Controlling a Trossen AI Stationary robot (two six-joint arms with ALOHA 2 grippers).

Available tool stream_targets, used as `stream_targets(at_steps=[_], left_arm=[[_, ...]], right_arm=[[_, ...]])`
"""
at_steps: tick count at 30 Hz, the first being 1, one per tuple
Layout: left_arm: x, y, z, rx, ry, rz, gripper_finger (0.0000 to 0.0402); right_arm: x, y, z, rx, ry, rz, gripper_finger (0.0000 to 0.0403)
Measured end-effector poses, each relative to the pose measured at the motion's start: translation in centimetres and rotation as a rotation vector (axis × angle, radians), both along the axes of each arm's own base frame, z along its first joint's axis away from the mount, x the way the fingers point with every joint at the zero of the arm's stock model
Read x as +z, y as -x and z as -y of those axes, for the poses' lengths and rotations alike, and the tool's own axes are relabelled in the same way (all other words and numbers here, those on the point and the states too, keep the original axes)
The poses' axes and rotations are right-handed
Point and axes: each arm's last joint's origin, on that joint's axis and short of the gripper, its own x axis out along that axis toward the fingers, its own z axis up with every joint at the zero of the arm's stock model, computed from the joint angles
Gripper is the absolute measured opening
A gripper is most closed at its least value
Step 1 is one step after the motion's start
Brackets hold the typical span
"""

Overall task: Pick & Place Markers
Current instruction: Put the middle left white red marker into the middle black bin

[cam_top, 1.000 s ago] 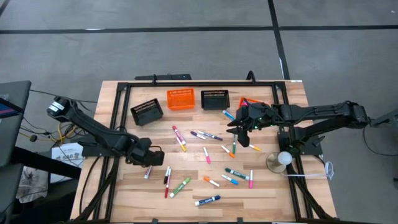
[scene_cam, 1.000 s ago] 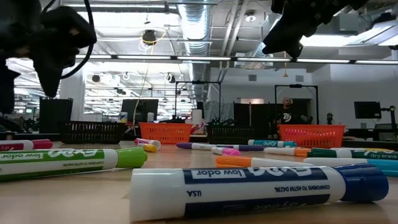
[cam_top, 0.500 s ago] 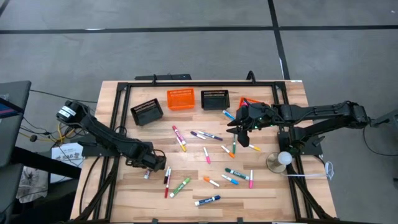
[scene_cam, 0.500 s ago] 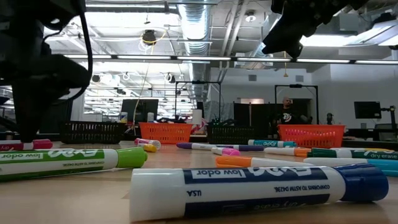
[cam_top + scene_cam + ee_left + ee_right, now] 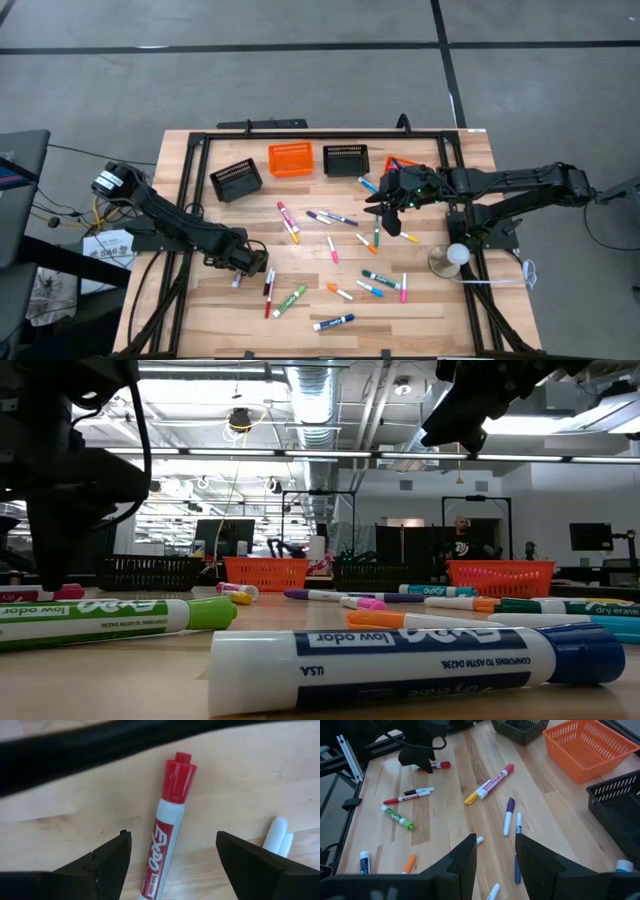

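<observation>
Left gripper (image 5: 243, 268) low over a red-capped marker (image 5: 166, 832), jaws spread and empty.

Roughly eighteen markers (image 5: 340, 252) lie scattered flat over the middle and front of the wooden table (image 5: 430, 315). Four baskets line the back edge: two black (image 5: 236, 180), two orange (image 5: 290, 158). The red-capped marker lies between the left fingers (image 5: 105, 862), untouched, near the table's left-front. Bare wood rings the scatter at the front edge. The right gripper (image 5: 381, 203) hangs above the table's right side, jaws partly parted, holding nothing.
</observation>
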Motion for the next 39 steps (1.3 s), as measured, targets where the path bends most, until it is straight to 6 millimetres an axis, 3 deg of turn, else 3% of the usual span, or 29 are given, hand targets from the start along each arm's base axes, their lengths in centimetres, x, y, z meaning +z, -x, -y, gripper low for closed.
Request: stream_targets(at_steps=[6, 13, 26, 39], left_arm=[[-1.1, -0.2, 0.2, -0.004, 0.003, -0.061, 0.028], [-2.0, -0.4, 0.4, -0.032, 0.017, -0.11, 0.024], [-2.0, -0.8, 0.4, -0.037, 0.0, -0.058, 0.0064], [0.4, -0.2, 0.0, -0.049, 0.009, 0.056, 0.0079]], right_arm=[[0.0, 0.0, 0.0, 0.0, 0.001, 0.001, 0.0124], [0.0, 0.0, 0.0, -0.001, 0.001, 0.001, 0.0124], [0.0, 0.0, 0.0, -0.002, 0.001, 0.002, 0.0124], [0.3, -0.2, 0.0, -0.002, 0.002, 0.037, 0.0124]])
